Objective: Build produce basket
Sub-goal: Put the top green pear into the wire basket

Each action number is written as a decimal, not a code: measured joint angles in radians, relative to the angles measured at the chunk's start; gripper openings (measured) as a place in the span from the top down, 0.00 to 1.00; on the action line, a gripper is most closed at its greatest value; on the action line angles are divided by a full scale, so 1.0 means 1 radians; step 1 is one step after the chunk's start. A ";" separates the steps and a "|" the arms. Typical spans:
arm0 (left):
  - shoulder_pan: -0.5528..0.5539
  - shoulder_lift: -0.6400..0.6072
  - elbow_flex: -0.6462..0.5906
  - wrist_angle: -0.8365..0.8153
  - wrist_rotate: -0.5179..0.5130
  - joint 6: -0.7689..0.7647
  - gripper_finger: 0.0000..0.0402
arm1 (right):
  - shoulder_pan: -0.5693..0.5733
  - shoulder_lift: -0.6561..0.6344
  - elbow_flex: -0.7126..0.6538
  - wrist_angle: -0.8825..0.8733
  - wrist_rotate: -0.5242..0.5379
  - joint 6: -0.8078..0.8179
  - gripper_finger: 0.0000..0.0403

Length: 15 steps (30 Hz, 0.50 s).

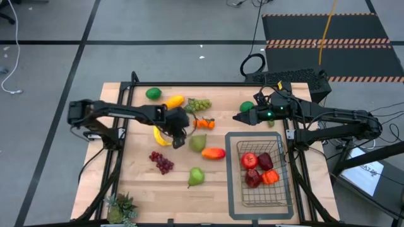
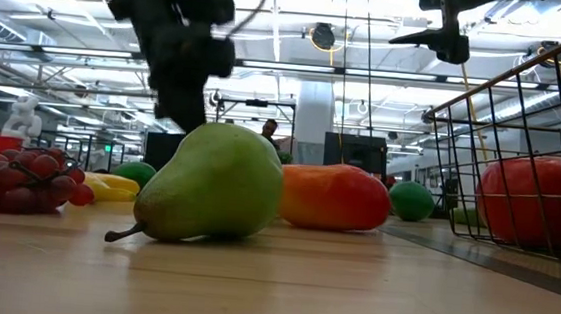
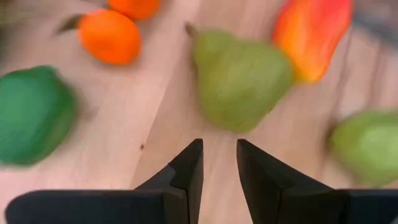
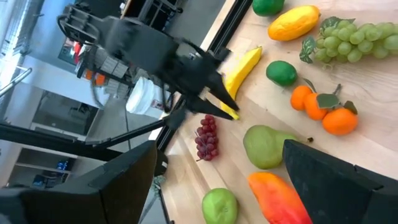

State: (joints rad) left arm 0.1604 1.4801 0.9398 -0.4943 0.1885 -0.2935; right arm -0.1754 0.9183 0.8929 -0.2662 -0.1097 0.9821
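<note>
Toy produce lies loose on the wooden table: a banana (image 1: pixel 160 136), two green pears (image 1: pixel 197 142) (image 1: pixel 196 176), a mango (image 1: pixel 214 152), red grapes (image 1: pixel 161 162), oranges (image 1: pixel 203 123) and green grapes (image 1: pixel 199 104). My left gripper (image 1: pixel 179 131) hovers just above the table between the banana and the nearer-to-centre pear (image 3: pixel 239 78). Only a narrow gap separates its fingers (image 3: pixel 219 149), and nothing is in it. My right gripper (image 1: pixel 236 118) hangs raised beyond the basket's far end, open wide (image 4: pixel 219 149) and empty. The wire basket (image 1: pixel 262 192) holds red apples (image 1: pixel 250 160).
The basket stands on a flat grey tray (image 1: pixel 230 180) at the near right. A spiky potted plant (image 1: pixel 121 207) sits at the near left corner. Limes (image 1: pixel 153 93) (image 1: pixel 247 106) and a yellow fruit (image 1: pixel 175 101) lie along the far edge. Bare wood shows near the front centre.
</note>
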 joint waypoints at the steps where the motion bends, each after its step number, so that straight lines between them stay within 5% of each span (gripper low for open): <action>1: 0.000 -0.025 0.000 0.004 -0.009 -0.051 0.76 | 0.000 0.000 0.000 -0.001 0.000 -0.004 0.15; 8: -0.025 -0.064 0.101 0.015 -0.037 -0.154 0.76 | -0.002 0.000 0.000 -0.013 -0.017 -0.071 0.15; 15: -0.083 0.075 0.317 -0.026 -0.142 -0.110 0.73 | -0.002 -0.001 0.000 -0.077 -0.082 -0.117 0.15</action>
State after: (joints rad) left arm 0.0772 1.5546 1.2567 -0.5204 0.0466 -0.4034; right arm -0.1776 0.9170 0.8932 -0.3436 -0.1912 0.8654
